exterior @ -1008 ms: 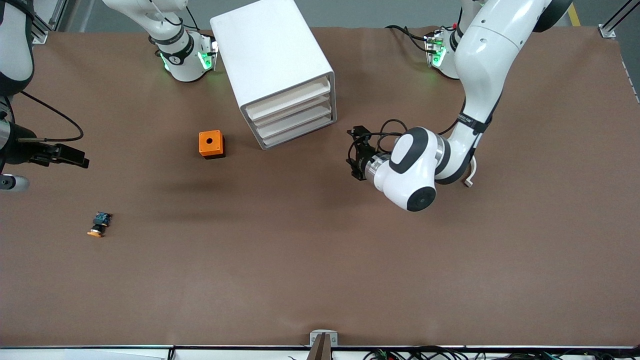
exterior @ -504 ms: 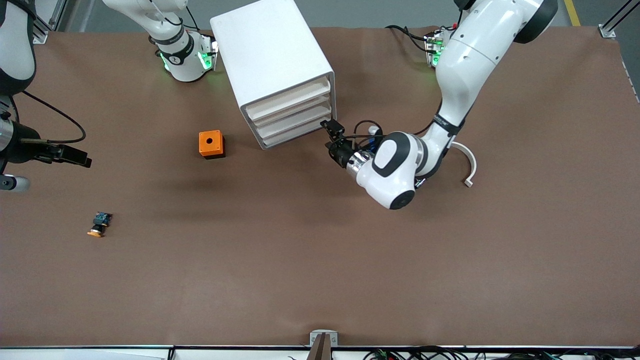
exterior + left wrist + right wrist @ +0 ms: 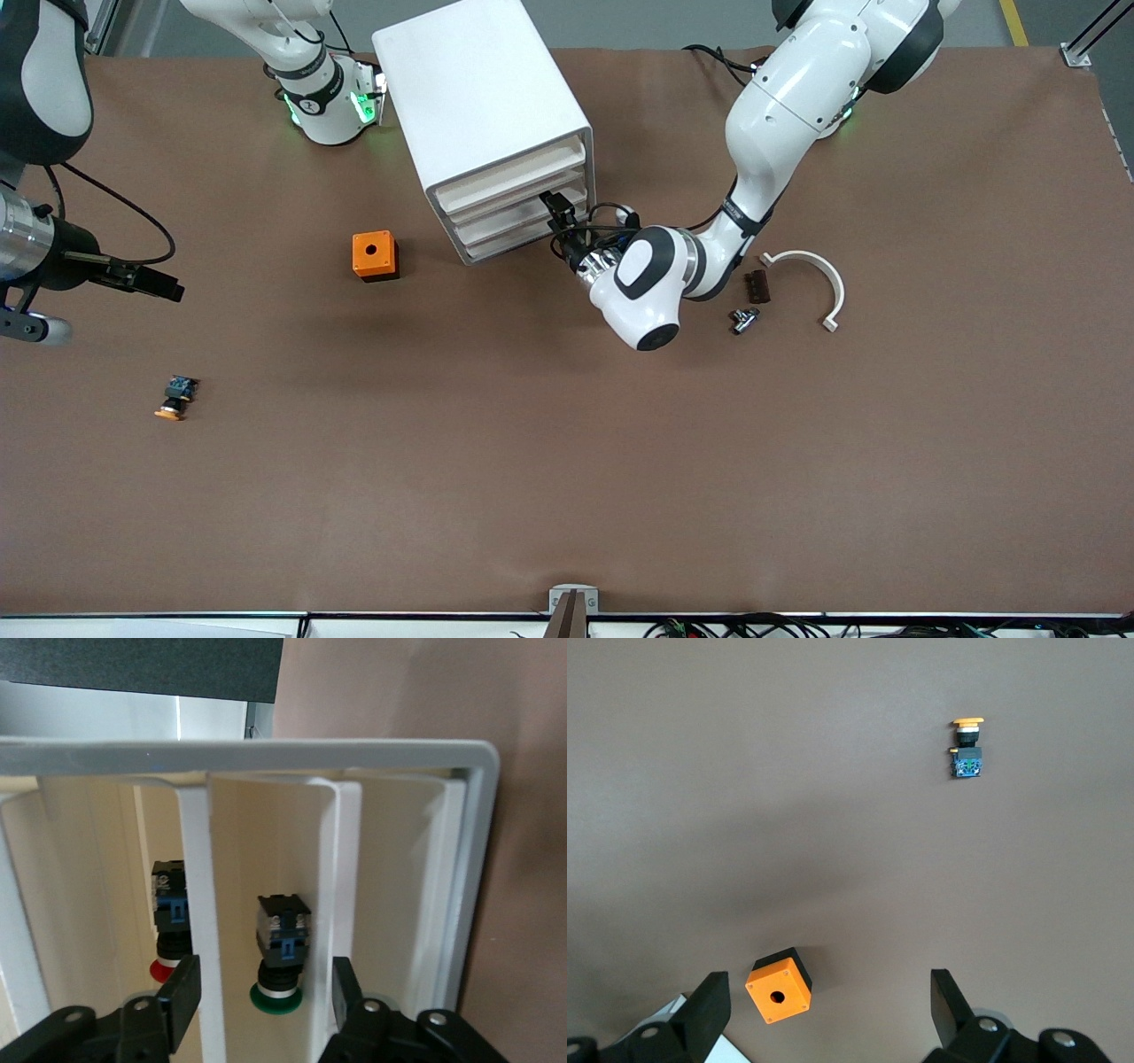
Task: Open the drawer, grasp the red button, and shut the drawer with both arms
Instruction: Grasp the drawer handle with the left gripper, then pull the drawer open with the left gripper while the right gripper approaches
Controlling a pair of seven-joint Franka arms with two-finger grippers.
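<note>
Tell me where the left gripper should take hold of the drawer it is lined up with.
Probably the drawer front's curved lip, approached straight from in front of the cabinet. The lip bows outward, so one finger can go on each face. The left gripper straddles the green button's compartment, jaws apart.

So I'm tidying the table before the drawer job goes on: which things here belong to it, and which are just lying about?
Part of the job:
- drawer unit
- red button in a drawer
- left end effector at the drawer fronts
- right end effector, waiting

Lying about:
- orange cube
- orange button
- white curved piece
</note>
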